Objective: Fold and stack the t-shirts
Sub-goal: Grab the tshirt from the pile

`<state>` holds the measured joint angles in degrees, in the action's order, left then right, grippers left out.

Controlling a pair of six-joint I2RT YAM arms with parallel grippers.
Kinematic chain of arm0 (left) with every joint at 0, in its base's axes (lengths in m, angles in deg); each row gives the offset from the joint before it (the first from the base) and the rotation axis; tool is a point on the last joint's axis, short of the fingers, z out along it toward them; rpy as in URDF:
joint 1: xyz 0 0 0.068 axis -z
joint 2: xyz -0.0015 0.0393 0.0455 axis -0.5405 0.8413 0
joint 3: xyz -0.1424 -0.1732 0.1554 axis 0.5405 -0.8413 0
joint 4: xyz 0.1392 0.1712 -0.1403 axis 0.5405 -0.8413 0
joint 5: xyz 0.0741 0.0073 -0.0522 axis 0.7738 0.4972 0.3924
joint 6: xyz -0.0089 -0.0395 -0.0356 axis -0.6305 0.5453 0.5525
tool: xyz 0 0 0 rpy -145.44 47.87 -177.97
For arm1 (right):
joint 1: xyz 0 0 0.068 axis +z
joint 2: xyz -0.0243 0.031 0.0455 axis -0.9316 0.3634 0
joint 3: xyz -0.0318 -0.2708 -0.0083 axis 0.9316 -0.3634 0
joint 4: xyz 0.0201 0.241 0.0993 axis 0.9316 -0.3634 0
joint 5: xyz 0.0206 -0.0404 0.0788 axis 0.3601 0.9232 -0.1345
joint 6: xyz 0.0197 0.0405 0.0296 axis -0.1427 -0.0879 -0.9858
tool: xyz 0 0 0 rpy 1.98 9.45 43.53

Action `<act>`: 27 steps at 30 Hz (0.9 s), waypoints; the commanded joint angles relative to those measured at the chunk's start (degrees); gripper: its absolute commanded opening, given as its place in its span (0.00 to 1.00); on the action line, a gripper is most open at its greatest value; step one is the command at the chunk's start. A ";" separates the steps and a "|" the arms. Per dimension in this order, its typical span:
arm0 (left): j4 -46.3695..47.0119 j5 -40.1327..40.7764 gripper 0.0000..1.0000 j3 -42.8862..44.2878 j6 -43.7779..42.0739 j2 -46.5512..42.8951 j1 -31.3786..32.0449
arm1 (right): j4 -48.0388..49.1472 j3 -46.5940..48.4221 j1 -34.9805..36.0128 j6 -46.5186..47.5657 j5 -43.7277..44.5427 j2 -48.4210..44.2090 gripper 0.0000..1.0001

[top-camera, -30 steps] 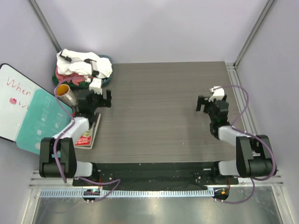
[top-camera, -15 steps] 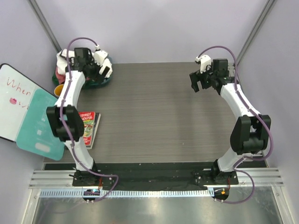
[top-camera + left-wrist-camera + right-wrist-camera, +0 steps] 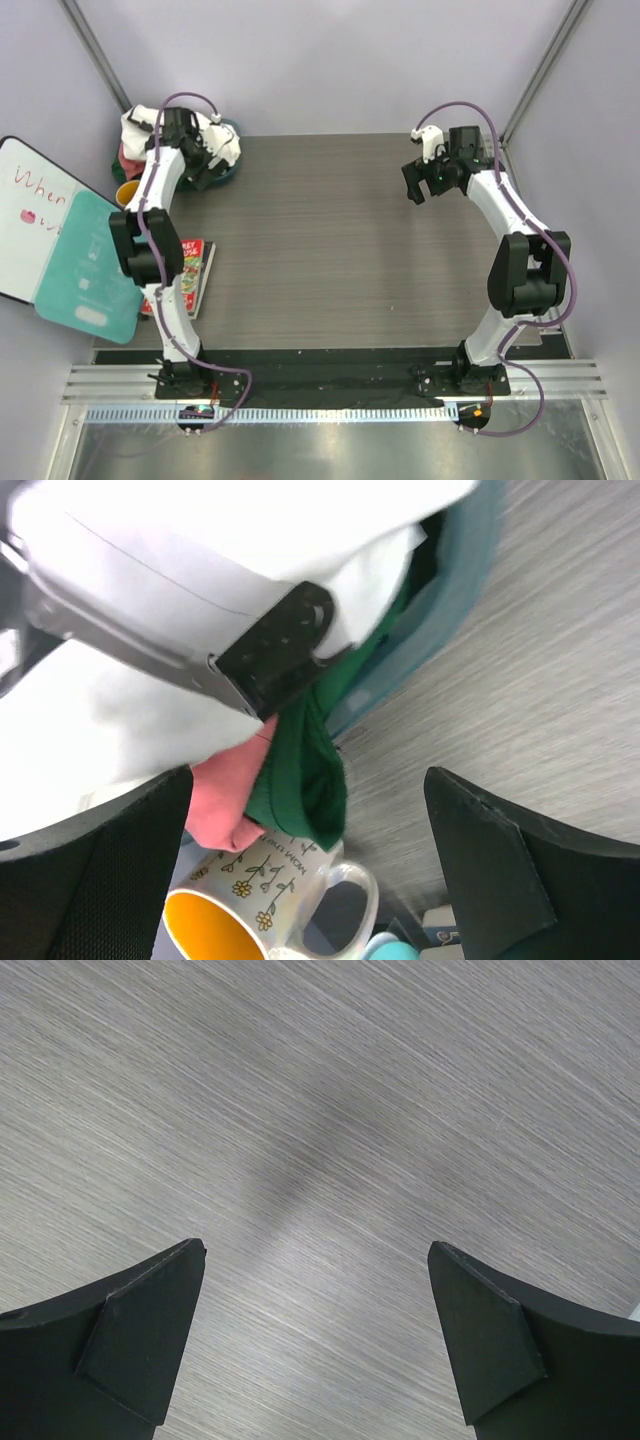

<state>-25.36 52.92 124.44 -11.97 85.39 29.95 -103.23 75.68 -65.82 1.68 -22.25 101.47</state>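
The t-shirts lie in a heap in the teal basin at the back left: the white one on top, the salmon-pink one under it. In the left wrist view the white shirt carries a black mark, and folds of the dark green shirt and the pink shirt hang over the basin rim. My left gripper is open right at the heap and holds nothing. My right gripper is open and empty above the bare table at the back right.
A flowered mug with a yellow inside stands close below the hanging cloth. A red book lies at the table's left edge. A whiteboard and a teal panel lean at the far left.
Both arms have moved out of folded poses near their bases and stretched toward the back. The left gripper has come up against the shirt heap; the right one hovers at the back right.
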 commanded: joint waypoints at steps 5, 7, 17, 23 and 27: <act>7.88 -7.13 0.95 -9.58 -3.64 -11.67 1.18 | -0.11 2.38 -0.24 0.46 0.19 1.77 1.00; 11.11 -5.47 0.95 -10.81 -5.31 -10.89 1.27 | -0.11 2.56 -0.24 0.46 -0.16 2.03 1.00; 21.50 2.09 0.97 -9.76 -9.44 -1.66 2.15 | -0.19 5.73 -0.15 -0.33 -0.51 3.88 1.00; 23.79 1.66 0.00 -7.92 -4.80 -2.88 2.15 | -0.19 4.32 -0.24 -0.68 -0.69 2.56 0.99; 22.39 -2.36 0.00 -8.71 -1.19 -11.03 4.26 | -0.11 3.27 -0.15 -0.24 -0.60 1.51 0.99</act>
<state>-6.00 53.88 113.51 -17.50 83.86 32.77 -103.78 79.14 -65.82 1.68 -22.29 105.58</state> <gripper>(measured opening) 0.003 0.995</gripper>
